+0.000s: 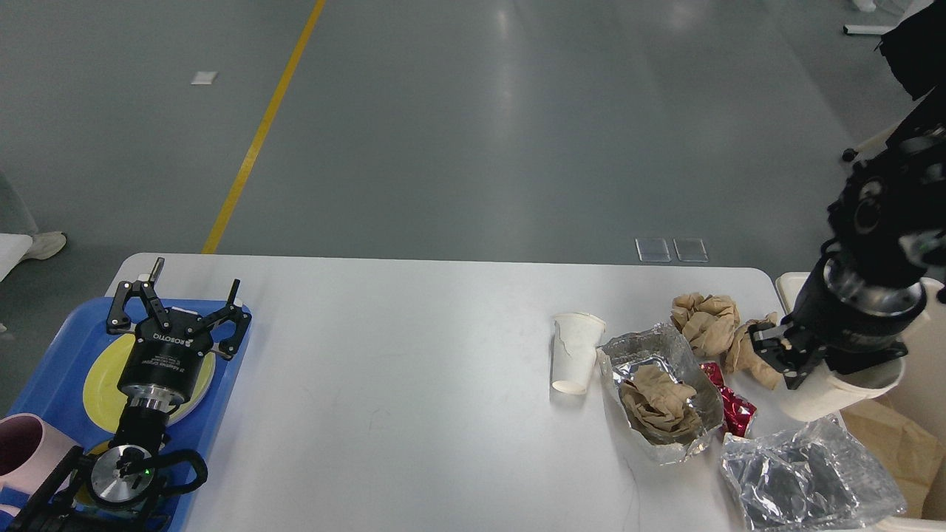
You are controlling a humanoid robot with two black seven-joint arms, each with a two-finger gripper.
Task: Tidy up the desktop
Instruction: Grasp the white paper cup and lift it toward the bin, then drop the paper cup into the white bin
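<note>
The white desktop (414, 399) fills the lower half of the head view. At its right end my right gripper (817, 363) is raised and shut on the rim of a white paper cup (831, 390), which hangs tilted over the table's right edge beside the cream bin (792, 284). One finger (772, 346) shows outside the cup. Another white paper cup (575, 353) lies on its side on the desktop. My left gripper (188, 295) stands open above the blue tray (52, 347), holding nothing.
A foil tray (691, 355) holds crumpled brown paper (654, 399). More brown paper (706, 318), a red wrapper (732, 405) and crumpled foil (805, 473) lie near the right edge. The blue tray carries a yellow plate (100, 380) and a pink mug (22, 443).
</note>
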